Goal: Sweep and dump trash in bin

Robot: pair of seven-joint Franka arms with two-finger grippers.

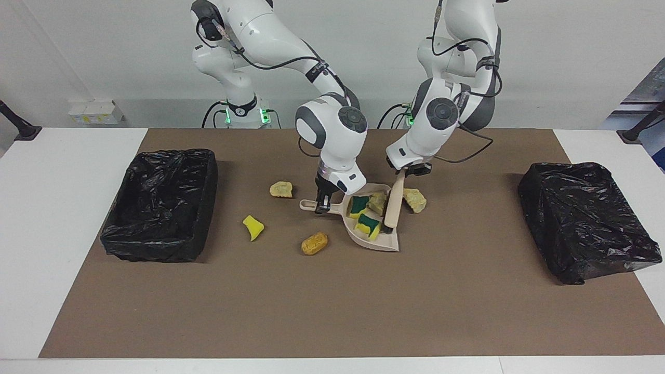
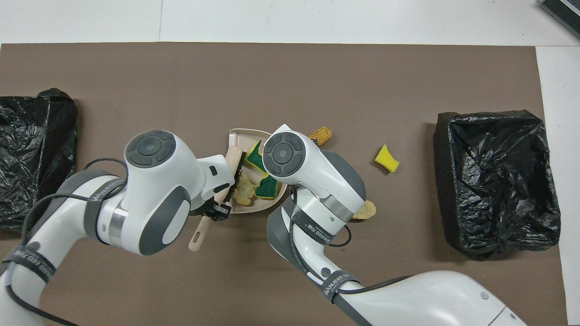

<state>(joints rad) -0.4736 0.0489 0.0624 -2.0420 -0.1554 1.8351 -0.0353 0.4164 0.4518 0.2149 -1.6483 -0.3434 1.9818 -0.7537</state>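
We see the right gripper (image 1: 322, 203) clamped on the dustpan (image 1: 376, 240) handle, the left gripper (image 1: 410, 169) gripping the brush (image 1: 394, 203); trash (image 1: 368, 224) sits in the pan, other scraps around it.

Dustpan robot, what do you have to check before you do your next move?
1. Right arm's jaws shut on the dustpan handle: ok.
2. Left arm's jaws shut on the brush: ok.
3. Two green-topped sponge bits and one tan chunk lie inside the dustpan: ok.
4. All trash swept in: not ok. A second tan chunk lies beside the brush. A third tan chunk, a yellow bit and an orange-brown lump lie on the mat.
5. Black-lined bin open on top: ok.
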